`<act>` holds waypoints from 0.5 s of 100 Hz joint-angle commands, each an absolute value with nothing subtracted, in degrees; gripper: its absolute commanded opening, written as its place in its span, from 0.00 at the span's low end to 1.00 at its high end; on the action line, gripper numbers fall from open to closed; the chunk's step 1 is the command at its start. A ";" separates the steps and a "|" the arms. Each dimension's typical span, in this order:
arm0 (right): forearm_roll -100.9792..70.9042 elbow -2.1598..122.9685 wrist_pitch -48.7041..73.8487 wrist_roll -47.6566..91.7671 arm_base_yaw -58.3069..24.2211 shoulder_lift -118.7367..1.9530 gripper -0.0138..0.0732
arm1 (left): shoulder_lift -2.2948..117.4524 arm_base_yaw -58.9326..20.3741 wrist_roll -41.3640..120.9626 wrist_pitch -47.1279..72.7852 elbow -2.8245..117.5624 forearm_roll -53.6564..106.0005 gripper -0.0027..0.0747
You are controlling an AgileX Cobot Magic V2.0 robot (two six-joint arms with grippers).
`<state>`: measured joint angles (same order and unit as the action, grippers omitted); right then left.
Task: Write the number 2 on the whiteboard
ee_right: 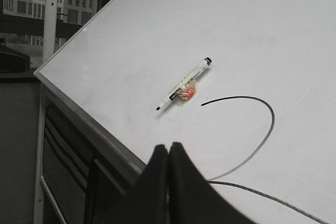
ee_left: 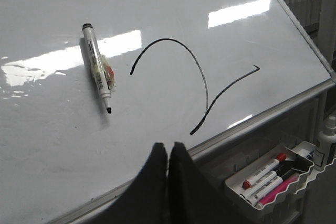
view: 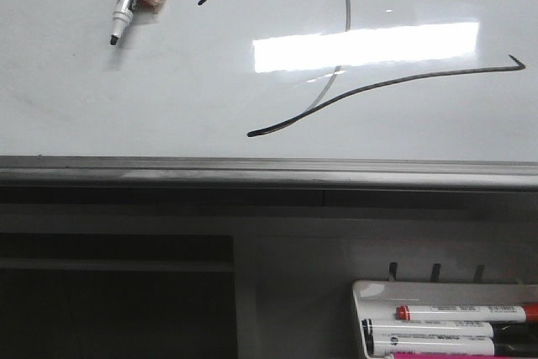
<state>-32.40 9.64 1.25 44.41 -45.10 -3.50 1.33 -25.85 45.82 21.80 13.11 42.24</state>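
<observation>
Presently, the left gripper (ee_left: 168, 153) has its fingers pressed together, holding nothing, near the grey bottom edge of the whiteboard (view: 76, 98). Likewise, the right gripper (ee_right: 168, 156) is closed and empty near that same edge. On the board, the number 2 (view: 336, 65) is drawn in thin black line. An uncapped marker (view: 126, 2) lies on the board beside the numeral's arch. Below the board, a tray (view: 363, 302) holds further markers.

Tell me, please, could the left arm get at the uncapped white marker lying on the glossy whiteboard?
Probably yes: the white marker lies beside a clear-wrapped red item on the whiteboard, nothing between it and the shut left gripper.
</observation>
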 commanded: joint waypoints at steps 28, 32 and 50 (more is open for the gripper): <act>-32.32 11.18 -2.58 44.28 -44.75 -4.01 0.08 | 1.28 -24.32 18.54 6.47 7.91 10.39 0.01; -32.32 11.18 -2.58 44.28 -44.75 -4.01 0.08 | 0.85 -23.77 11.48 6.03 6.55 5.34 0.01; -32.32 11.18 -2.58 44.28 -44.75 -4.01 0.08 | -1.84 -22.76 6.80 5.70 -0.22 6.53 0.01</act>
<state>-32.40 9.64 1.25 44.41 -45.10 -3.50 -0.23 -23.04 9.85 10.63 1.08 6.13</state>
